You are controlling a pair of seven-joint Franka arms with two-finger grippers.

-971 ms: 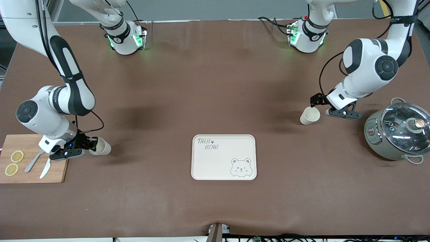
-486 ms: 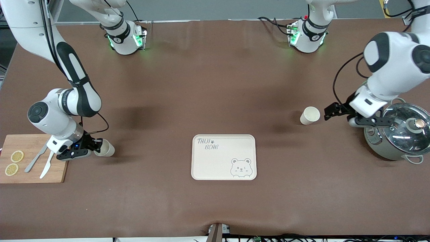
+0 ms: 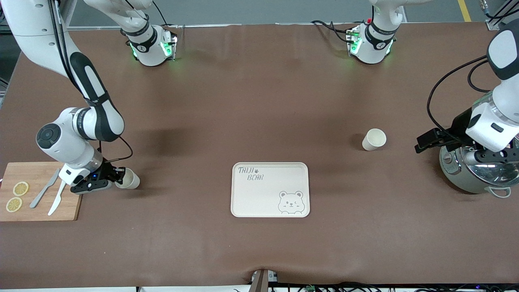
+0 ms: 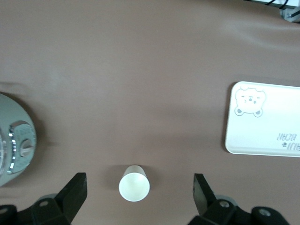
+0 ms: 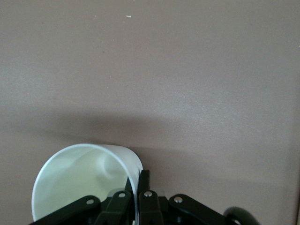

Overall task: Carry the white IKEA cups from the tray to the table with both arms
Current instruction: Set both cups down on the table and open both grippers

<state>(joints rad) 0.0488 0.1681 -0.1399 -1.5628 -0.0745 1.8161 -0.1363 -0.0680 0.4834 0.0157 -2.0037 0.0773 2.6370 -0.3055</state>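
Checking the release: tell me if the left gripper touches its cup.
Apart. The left wrist view shows the left gripper open, brown table visible between each jaw and the cup.

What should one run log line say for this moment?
left gripper: open, over pot, apart from standing cup | right gripper: shut on cup rim beside board | tray: no cups

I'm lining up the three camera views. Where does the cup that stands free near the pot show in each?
Front view: free cup upright on the table beside the pot, apart from the open left hand.
Left wrist view: same cup, between the hand's fingers, untouched.
Right wrist view: not in it.
Shared landmark: bear-print tray.
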